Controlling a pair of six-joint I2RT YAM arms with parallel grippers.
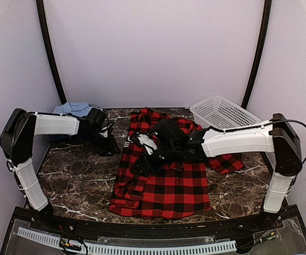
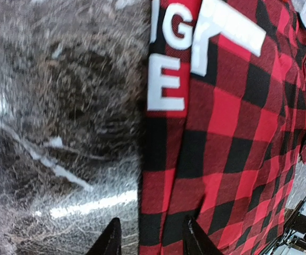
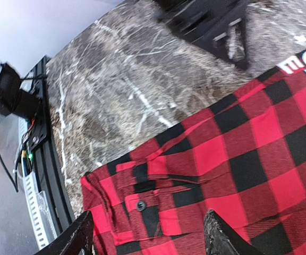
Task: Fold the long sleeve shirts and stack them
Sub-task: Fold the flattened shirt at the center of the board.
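One red-and-black check shirt [image 1: 169, 186], one light blue shirt [image 1: 73, 109] and one white mesh basket [image 1: 222, 112]

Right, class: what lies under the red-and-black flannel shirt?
The dark marble table shows beside the flannel shirt, so the shirt lies on that. Anything else beneath is covered by cloth.

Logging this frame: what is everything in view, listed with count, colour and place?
flannel shirt: one, red-and-black check with white lettering, spread flat at the centre of the table
light blue shirt: one, bunched at the far left corner behind the left arm
mesh basket: one, white, far right corner
table: one, dark marbled brown
left gripper: one, black, open, over the flannel shirt's left edge
right gripper: one, black, part open, above the flannel shirt's middle
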